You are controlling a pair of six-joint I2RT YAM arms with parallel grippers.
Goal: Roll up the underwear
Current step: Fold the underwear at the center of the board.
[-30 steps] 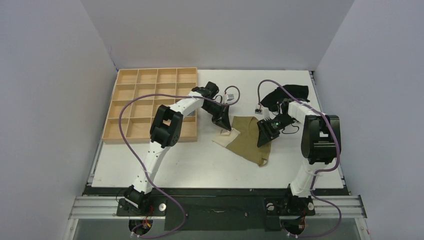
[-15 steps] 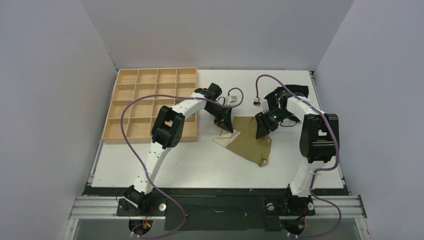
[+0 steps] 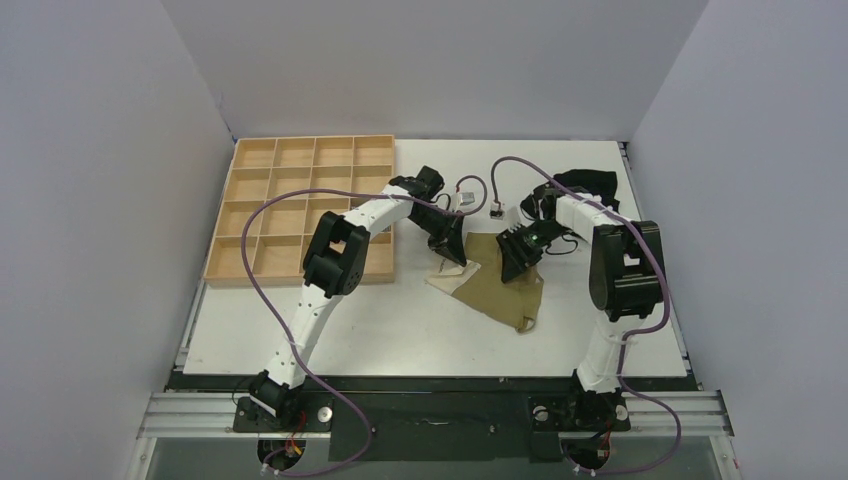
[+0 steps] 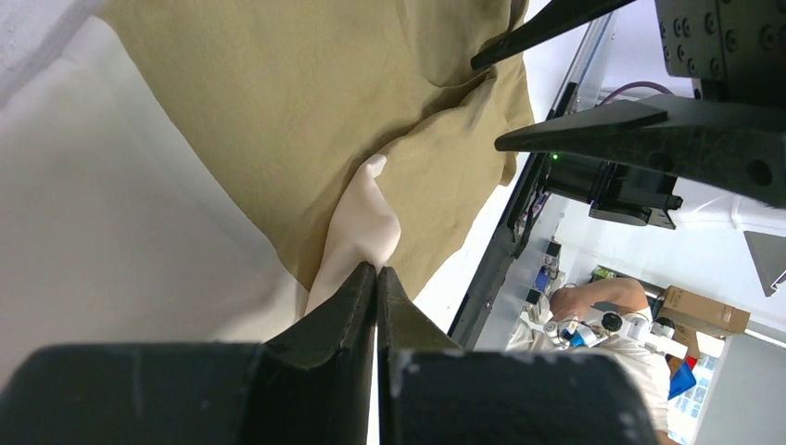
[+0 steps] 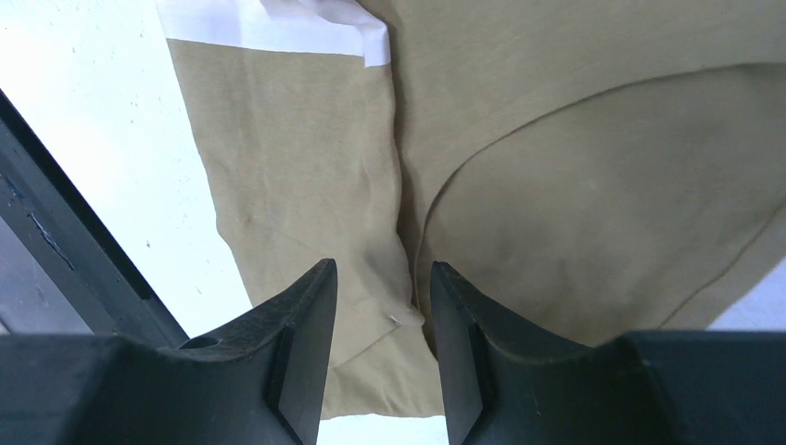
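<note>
The olive-khaki underwear (image 3: 492, 288) lies crumpled on the white table between my two arms. Its cream-white panel (image 3: 446, 276) is at its left end. My left gripper (image 3: 452, 256) is shut, pinching a raised fold of the cream panel (image 4: 363, 222) at its fingertips (image 4: 366, 278). My right gripper (image 3: 510, 264) is open, low over the underwear's right part. In the right wrist view its fingers (image 5: 310, 311) straddle a seam and a fold of the olive fabric (image 5: 519, 185), with nothing held. The cream-white panel (image 5: 278, 23) shows at the fabric's far edge.
A wooden tray (image 3: 250, 200) with several compartments stands at the back left, next to the left arm. A black garment (image 3: 588, 182) lies at the back right, behind the right arm. Purple cables loop over both arms.
My right gripper has moved left and a little toward the back, over the underwear, and the fabric's right side has bunched inward. My left gripper has shifted slightly right and stays shut.
</note>
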